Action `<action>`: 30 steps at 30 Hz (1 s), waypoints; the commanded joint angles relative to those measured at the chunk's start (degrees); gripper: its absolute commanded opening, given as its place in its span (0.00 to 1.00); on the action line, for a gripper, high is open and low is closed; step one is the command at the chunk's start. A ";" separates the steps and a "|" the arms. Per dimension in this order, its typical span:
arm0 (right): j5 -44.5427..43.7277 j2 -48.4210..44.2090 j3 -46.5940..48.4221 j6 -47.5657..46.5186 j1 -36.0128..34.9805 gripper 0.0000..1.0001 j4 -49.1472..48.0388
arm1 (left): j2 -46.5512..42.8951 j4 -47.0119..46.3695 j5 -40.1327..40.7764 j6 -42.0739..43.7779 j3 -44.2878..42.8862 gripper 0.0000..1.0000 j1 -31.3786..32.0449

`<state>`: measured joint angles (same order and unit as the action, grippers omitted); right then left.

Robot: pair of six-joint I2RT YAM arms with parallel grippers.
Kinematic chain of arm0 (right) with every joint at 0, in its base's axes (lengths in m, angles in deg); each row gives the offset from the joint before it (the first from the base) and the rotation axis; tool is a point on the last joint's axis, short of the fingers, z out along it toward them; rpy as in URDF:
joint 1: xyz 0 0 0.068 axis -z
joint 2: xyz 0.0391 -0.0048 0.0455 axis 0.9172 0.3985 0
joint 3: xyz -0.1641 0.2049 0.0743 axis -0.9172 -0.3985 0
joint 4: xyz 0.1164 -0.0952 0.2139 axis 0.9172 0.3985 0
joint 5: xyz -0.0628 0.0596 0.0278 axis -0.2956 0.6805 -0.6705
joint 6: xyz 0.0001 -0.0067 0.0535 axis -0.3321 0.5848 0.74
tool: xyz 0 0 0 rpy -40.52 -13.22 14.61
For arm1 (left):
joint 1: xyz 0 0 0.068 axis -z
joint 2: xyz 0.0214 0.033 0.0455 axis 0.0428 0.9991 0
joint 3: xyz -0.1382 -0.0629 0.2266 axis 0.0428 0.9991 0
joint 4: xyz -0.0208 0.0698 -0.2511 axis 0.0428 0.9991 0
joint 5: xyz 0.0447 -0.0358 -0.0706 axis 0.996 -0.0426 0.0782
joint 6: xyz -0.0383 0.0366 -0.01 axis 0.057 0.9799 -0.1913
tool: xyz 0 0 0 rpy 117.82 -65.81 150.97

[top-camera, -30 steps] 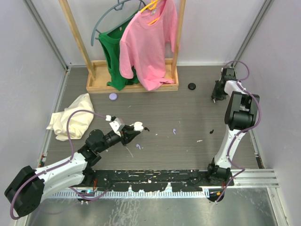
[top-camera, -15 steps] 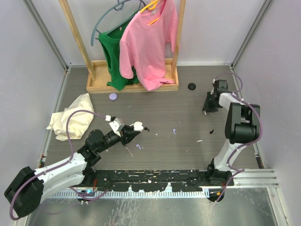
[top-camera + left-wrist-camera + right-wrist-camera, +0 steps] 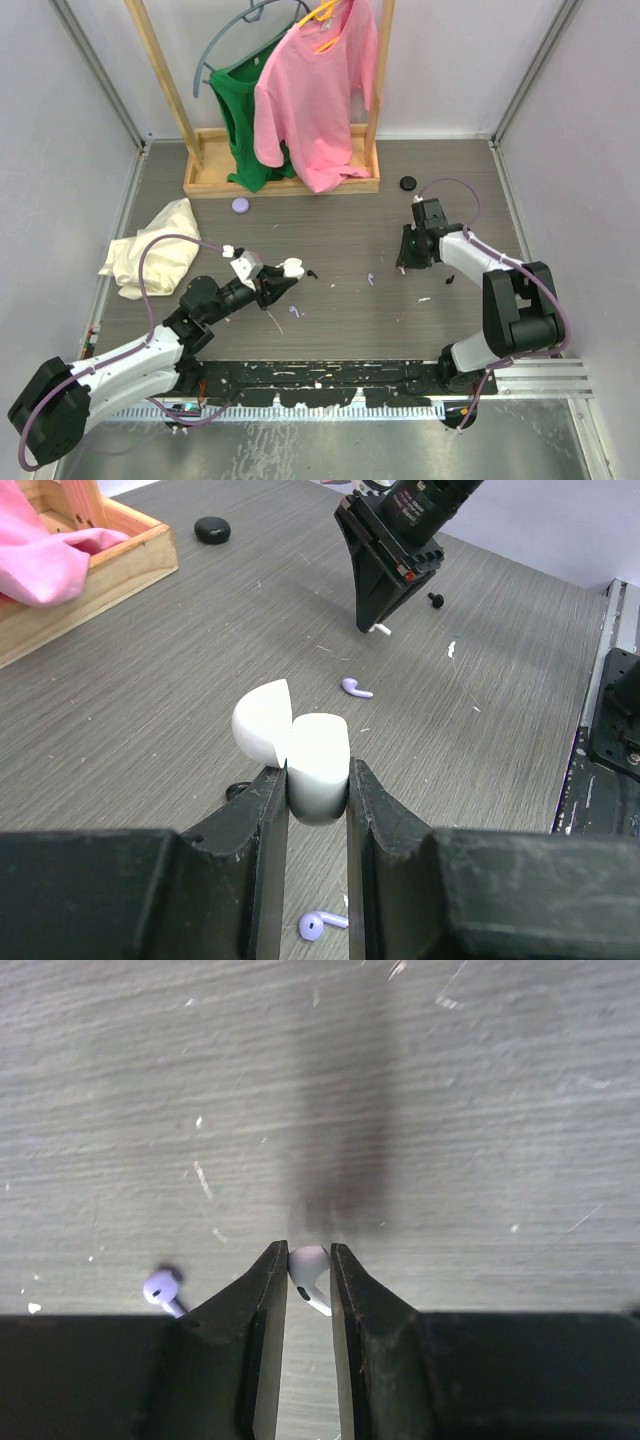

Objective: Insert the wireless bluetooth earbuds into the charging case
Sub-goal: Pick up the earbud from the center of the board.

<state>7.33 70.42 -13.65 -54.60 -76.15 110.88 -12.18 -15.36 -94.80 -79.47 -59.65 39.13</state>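
Note:
My left gripper (image 3: pixel 283 277) is shut on a white charging case (image 3: pixel 300 745) with its lid open, held well above the table; the case also shows in the top view (image 3: pixel 293 267). My right gripper (image 3: pixel 402 264) points down at the table right of centre, shut on a white earbud (image 3: pixel 308 1278); the same earbud shows at its tips in the left wrist view (image 3: pixel 381 629). Lilac earbuds lie on the table (image 3: pixel 371 280) (image 3: pixel 293 313), one under my left fingers (image 3: pixel 320 923). A black earbud (image 3: pixel 449 279) lies right of the right gripper.
A wooden rack (image 3: pixel 280 180) with a pink shirt (image 3: pixel 315 90) and a green shirt (image 3: pixel 240 110) stands at the back. A cream cloth (image 3: pixel 150 250) lies left. A lilac round piece (image 3: pixel 241 205) and a black round case (image 3: pixel 408 183) lie near the rack.
My right arm has swung from the back right corner toward the middle of the table, gripper lowered near the lilac earbud. My left arm and the case have not moved.

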 commanded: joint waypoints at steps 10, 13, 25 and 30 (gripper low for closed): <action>-5.94 -6.91 -8.80 8.64 -8.04 0.29 -1.01 | -1.63 -2.26 -0.82 0.42 -2.06 0.00 0.20; -6.25 -7.92 -9.31 8.98 -8.99 0.37 -0.25 | -1.65 -2.15 -0.93 0.42 -2.15 0.00 0.20; -6.21 -11.97 -10.86 11.03 -13.06 0.48 2.64 | -1.37 -2.16 -1.12 0.26 -2.28 0.00 0.21; -6.72 -12.84 -11.19 10.29 -14.27 0.47 1.61 | -1.26 -2.26 -1.35 0.17 -2.29 0.00 0.24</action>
<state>1.56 59.39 -24.55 -44.78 -89.57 112.37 -12.94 -15.08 -95.43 -79.51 -59.67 39.13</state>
